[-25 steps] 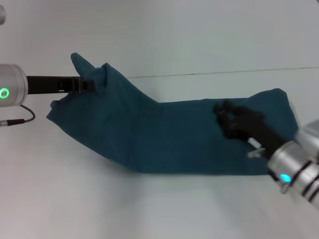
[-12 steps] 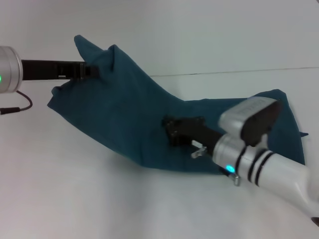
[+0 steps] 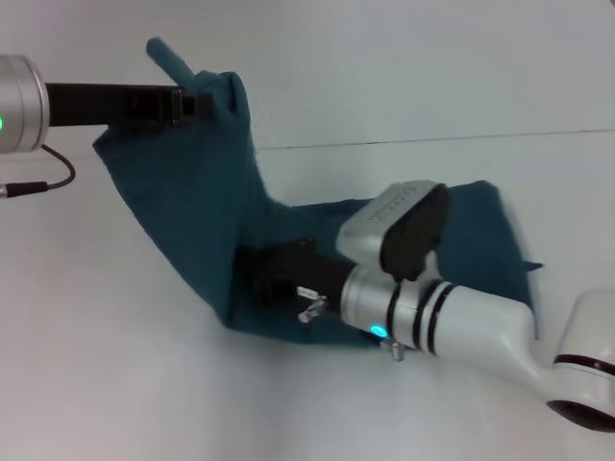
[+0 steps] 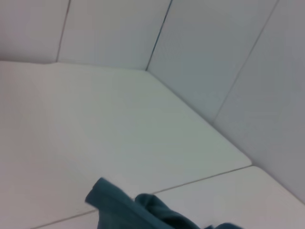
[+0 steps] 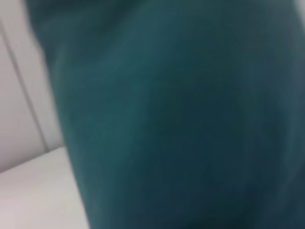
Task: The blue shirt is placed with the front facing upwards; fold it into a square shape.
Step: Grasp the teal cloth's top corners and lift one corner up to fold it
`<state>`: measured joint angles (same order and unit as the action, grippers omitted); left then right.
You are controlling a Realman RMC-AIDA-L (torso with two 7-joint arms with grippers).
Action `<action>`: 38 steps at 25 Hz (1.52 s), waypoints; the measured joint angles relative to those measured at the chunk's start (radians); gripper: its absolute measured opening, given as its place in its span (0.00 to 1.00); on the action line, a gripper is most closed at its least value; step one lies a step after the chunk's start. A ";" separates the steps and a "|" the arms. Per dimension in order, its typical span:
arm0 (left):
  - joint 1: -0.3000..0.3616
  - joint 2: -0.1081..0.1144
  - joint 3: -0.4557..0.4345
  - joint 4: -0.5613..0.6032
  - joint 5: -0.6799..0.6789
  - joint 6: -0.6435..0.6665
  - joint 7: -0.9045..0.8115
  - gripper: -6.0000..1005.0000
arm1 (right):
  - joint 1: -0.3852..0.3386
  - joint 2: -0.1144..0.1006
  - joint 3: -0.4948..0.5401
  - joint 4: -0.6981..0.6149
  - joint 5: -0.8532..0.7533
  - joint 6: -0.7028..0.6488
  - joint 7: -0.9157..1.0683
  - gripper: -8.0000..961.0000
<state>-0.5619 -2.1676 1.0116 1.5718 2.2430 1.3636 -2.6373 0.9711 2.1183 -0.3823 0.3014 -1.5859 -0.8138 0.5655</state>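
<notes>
One garment was in play: the blue shirt point(image 3: 211, 221), already doubled into a long band on the white table point(image 3: 115, 384). Its far-left end hung raised off the surface, pinched in the closed fingers of the left gripper point(image 3: 197, 104), with a twist of cloth poking up just beyond those fingers; the left wrist view caught that same bunched tip point(image 4: 138, 207) against the bare tabletop. Holding that end high was probably meant to carry it over toward the other end, shortening the band into a square. From the grip the cloth sloped down and away to where the rest lay flat.

Two arms were at work. The right gripper point(image 3: 261, 274) sat low on the fabric near the band's near edge, right at the foot of the slope, likely pinning or steering the crease line. Whether its fingers were spread or closed I could not tell; its wrist camera showed only teal cloth close up.
</notes>
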 joint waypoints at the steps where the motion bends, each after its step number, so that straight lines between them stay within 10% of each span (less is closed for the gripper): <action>1: -0.001 0.000 0.001 0.003 -0.003 0.001 0.001 0.04 | 0.004 0.000 0.016 0.009 -0.018 0.002 0.000 0.01; 13: -0.007 0.002 -0.004 0.020 -0.010 0.001 0.003 0.04 | -0.259 -0.016 0.291 -0.021 -0.059 -0.181 -0.067 0.01; 29: -0.004 0.002 0.009 0.062 -0.065 0.009 0.005 0.04 | -0.033 0.000 0.354 0.105 -0.152 0.142 -0.135 0.01; 38: -0.002 0.000 0.011 0.063 -0.077 0.010 0.007 0.04 | -0.049 -0.006 0.441 0.144 -0.246 0.140 -0.136 0.01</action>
<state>-0.5640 -2.1678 1.0229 1.6345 2.1658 1.3741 -2.6304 0.9217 2.1125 0.0587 0.4453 -1.8324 -0.6736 0.4297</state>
